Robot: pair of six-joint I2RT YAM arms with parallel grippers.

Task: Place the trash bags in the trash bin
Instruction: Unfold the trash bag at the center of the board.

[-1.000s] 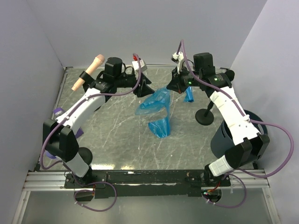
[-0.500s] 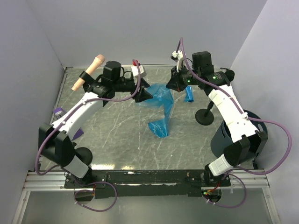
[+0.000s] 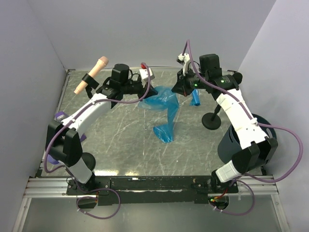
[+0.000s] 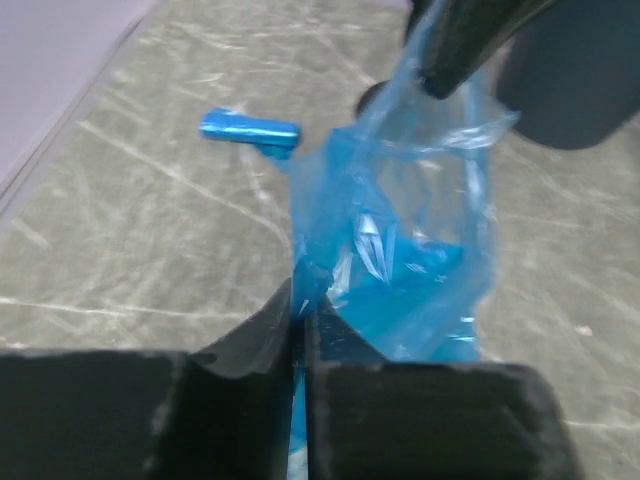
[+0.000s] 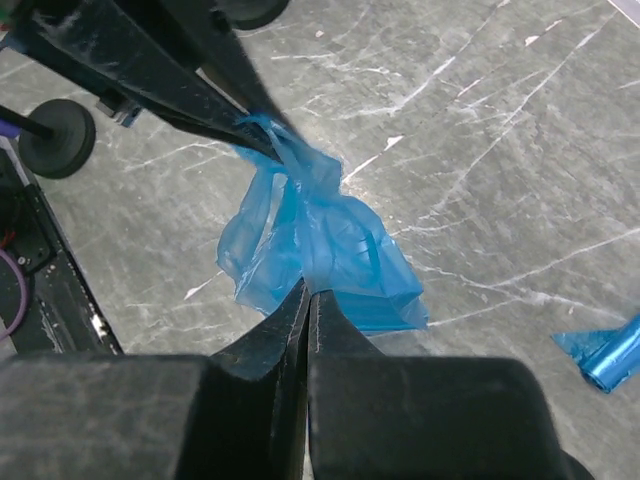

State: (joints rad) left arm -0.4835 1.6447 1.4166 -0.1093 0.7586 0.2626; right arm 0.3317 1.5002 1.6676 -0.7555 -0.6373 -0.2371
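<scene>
**Left gripper [image 4: 300, 300] has pinched shut on the bag [image 3: 166, 108]**

Both grippers now grip the blue film, the right gripper [image 5: 305, 290] on its opposite edge, so it hangs above the table [image 3: 120, 140] with its tail touching. The bin [image 3: 226, 142] sits well to the right. Pulling the arms apart could tear the thin plastic — or slip it free.

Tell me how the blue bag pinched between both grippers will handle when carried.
Probably floppy: the trash bag sags and crumples between the left gripper and right gripper. Likely very light: thin translucent film hanging from small pinches. It may slip or tear if pulled apart.
</scene>
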